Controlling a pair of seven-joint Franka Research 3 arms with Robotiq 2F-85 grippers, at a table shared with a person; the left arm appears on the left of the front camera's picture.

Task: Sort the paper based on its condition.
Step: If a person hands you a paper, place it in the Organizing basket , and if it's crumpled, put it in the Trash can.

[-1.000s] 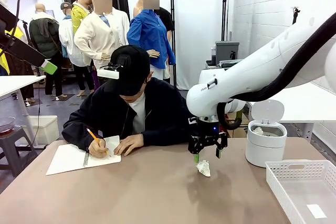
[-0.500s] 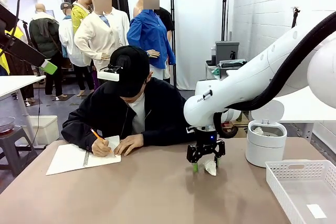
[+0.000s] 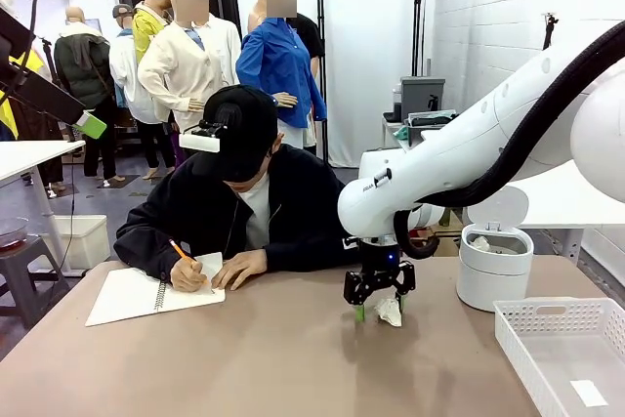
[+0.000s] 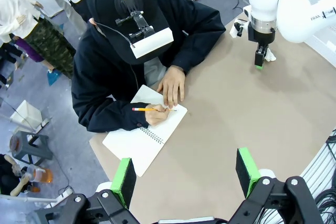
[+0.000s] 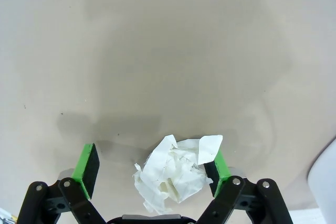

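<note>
White crumpled paper (image 5: 173, 174) sits on the tan table (image 5: 157, 51) between the wide-apart jaws of your right gripper (image 5: 152, 163), crowding one green pad (image 5: 216, 163) while the other stands clear; close now and you may shove the lump sideways or pinch only a loose flap, so it could drop mid-carry

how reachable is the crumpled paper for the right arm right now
Probably yes. The right gripper is open, its fingers down at the table on either side of the crumpled paper, which sits off-centre, close against one pad. Nothing lies in between.
</note>
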